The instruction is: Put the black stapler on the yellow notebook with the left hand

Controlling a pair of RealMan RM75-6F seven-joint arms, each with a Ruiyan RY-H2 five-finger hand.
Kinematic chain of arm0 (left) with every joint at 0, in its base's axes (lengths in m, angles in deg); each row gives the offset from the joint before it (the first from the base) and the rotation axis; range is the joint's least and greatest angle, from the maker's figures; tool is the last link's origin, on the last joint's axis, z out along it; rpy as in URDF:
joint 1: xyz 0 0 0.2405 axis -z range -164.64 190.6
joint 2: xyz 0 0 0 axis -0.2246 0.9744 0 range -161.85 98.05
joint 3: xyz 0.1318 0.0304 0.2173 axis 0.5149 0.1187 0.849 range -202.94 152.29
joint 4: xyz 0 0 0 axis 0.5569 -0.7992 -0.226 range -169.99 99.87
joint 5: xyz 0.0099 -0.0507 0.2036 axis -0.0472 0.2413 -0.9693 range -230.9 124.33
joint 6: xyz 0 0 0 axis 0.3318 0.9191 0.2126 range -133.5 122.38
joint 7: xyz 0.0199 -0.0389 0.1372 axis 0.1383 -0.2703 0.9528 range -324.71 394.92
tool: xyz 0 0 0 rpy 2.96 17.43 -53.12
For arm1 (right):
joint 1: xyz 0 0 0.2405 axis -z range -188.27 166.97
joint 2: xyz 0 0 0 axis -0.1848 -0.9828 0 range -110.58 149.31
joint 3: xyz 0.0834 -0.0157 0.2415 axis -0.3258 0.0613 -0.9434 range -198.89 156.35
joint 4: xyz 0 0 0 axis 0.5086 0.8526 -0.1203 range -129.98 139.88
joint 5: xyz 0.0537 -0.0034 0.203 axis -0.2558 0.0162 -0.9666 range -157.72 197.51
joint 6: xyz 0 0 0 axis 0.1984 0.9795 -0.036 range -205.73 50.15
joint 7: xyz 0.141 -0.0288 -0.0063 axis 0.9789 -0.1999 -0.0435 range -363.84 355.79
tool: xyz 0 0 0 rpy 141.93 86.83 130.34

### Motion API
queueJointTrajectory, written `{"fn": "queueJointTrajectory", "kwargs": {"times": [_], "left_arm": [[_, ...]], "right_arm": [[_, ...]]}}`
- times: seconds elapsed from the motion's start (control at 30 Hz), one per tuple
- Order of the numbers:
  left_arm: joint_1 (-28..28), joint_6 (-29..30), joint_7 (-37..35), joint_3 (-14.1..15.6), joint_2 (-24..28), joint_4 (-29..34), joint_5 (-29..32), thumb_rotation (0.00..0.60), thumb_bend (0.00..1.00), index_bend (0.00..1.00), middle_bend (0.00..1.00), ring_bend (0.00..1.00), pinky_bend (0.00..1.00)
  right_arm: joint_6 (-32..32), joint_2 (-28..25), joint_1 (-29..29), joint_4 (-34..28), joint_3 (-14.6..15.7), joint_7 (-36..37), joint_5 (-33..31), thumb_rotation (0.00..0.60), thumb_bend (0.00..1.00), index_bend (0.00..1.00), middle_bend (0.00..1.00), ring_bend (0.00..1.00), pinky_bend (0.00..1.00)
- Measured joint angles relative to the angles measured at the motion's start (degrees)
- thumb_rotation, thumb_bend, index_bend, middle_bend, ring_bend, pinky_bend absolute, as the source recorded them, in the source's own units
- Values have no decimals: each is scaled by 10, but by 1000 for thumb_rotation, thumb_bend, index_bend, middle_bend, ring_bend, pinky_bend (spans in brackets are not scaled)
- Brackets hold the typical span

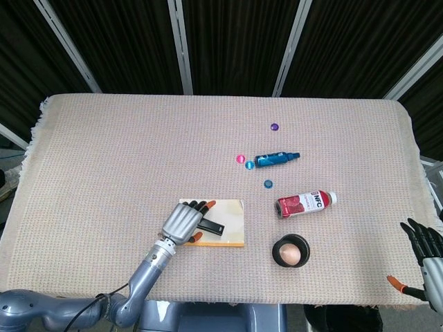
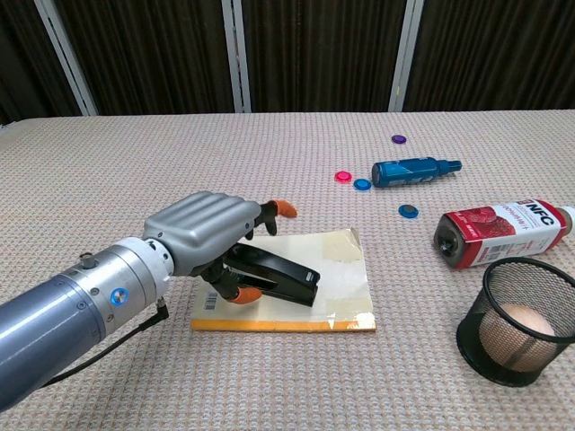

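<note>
The yellow notebook lies flat near the table's front edge. The black stapler rests on the notebook's left half, pointing toward the front right. My left hand hovers over the stapler's rear end with its fingers stretched forward above it. The thumb sits beside the stapler's near side; whether it touches is unclear. My right hand hangs off the table's right front corner, fingers apart and holding nothing; the chest view does not show it.
A black mesh cup with an egg stands right of the notebook. Behind it lie a red bottle and a blue bottle. Small coloured caps are scattered around the blue bottle.
</note>
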Motion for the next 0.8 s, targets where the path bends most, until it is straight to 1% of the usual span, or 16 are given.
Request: {"fn": "queueJointTrajectory", "kwargs": {"times": [0.1,0.23,0.4,0.5,0.6,0.7,0.8], "left_arm": [[-2,4,-4,3,12,17,-7,600,203,0,62,129,388],[-10,19,-18,9,36,49,-27,600,197,0,36,92,324],[-32,58,-38,31,93,102,-78,600,200,0,15,52,237],[-54,99,-41,51,135,123,-120,600,209,0,0,9,187],[-84,151,-32,74,173,129,-153,600,211,0,0,0,166],[-123,204,-10,94,197,126,-165,600,215,0,0,0,165],[-167,248,-1,110,215,116,-163,600,215,0,0,0,165]], "right_arm": [[-3,0,-1,-1,0,-3,-1,600,62,0,0,0,0],[-7,1,-2,-3,-1,-9,-3,600,61,0,0,0,0],[-9,3,-3,-5,-1,-15,-3,600,61,0,0,0,0],[-7,4,-2,-6,-1,-17,-4,600,62,0,0,0,0],[-6,3,-2,-7,-2,-17,-5,600,61,0,0,0,0],[-4,3,-1,-8,-2,-17,-5,600,61,0,0,0,0],[-4,4,-1,-8,-3,-19,-7,600,61,0,0,0,0]]}}
